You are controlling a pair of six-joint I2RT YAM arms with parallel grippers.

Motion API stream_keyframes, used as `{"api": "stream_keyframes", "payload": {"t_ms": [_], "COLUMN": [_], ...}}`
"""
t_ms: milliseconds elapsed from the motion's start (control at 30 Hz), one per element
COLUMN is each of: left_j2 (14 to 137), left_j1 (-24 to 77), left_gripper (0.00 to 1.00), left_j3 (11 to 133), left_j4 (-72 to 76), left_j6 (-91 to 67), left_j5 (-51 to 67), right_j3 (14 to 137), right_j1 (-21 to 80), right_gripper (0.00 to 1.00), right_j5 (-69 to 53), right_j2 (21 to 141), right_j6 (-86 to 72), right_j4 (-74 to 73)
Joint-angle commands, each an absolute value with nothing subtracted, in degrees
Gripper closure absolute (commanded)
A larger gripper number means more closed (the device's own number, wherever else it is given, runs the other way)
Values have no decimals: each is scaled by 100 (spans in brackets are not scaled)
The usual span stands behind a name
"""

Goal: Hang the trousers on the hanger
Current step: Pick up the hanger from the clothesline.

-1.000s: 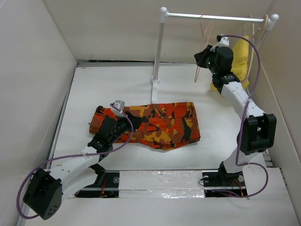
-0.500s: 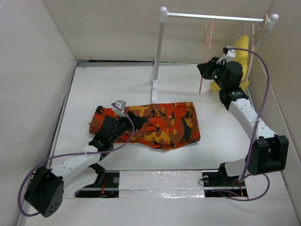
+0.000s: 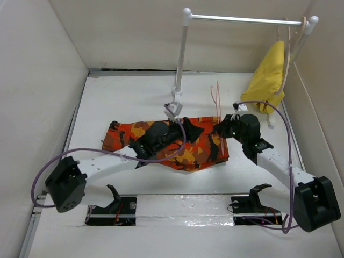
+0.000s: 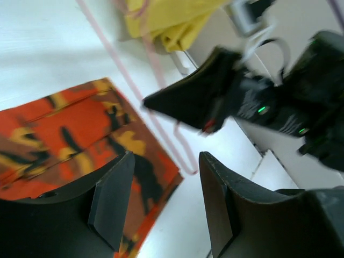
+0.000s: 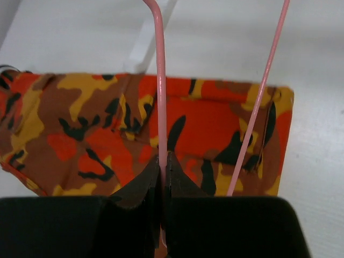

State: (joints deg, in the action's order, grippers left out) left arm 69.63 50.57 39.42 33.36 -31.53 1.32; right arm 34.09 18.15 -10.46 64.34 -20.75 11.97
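Starting at the left, find the trousers [image 3: 196, 145] lying folded flat on the white tabletop [image 3: 107, 102], long side running left to right. Above their right end, note the left gripper [image 3: 189, 129], reaching in from the near left with fingers spread wide and nothing between them; seen from the left wrist, hovering over the cloth's right edge rather than touching it. Just right of that, see the hanger [image 3: 219, 110], held off the rail and tilted so that it crosses the right edge of the trousers; cannot tell whether its low end touches cloth or tabletop. Holding it, find the right gripper [image 3: 221, 129], fingers pressed together on 1 of the 2 wire runs visible from the right wrist [image 5: 160, 80]. Farther right and far back, note a plain yellow cloth [image 3: 271, 70] draped from the white rail stand [image 3: 183, 54], beside a paler hanger [image 3: 290, 48]. Judging by looks: soft, light, limp fabric, likely to sag, unfold and slide on thin smooth wire. Best to pinch the folded right edge through every layer, lift it and feed it through the triangle over the lower bar. Expect the wire itself to be light and springy, and apt to swivel in a 1-point pinch.
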Motion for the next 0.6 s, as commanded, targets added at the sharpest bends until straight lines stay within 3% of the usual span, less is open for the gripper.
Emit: {"api": "stream_keyframes", "payload": {"t_ms": [0,567], "left_j2": [7625,9993], "left_j1": [5554,5827], "left_gripper": [51,52], "left_j3": [4743,6961], "left_j4": [3419,3103], "left_j6": [-2927,-2962], "left_j5": [-588,-1854], "right_j3": [3007,2101], "right_j1": [1907,2180], "right_gripper": [100,100], "right_j5": [-756,-835], "right_j2": [5996,4914], "right_j6": [-1960,-1969], "right_j4": [1336,1099]}}
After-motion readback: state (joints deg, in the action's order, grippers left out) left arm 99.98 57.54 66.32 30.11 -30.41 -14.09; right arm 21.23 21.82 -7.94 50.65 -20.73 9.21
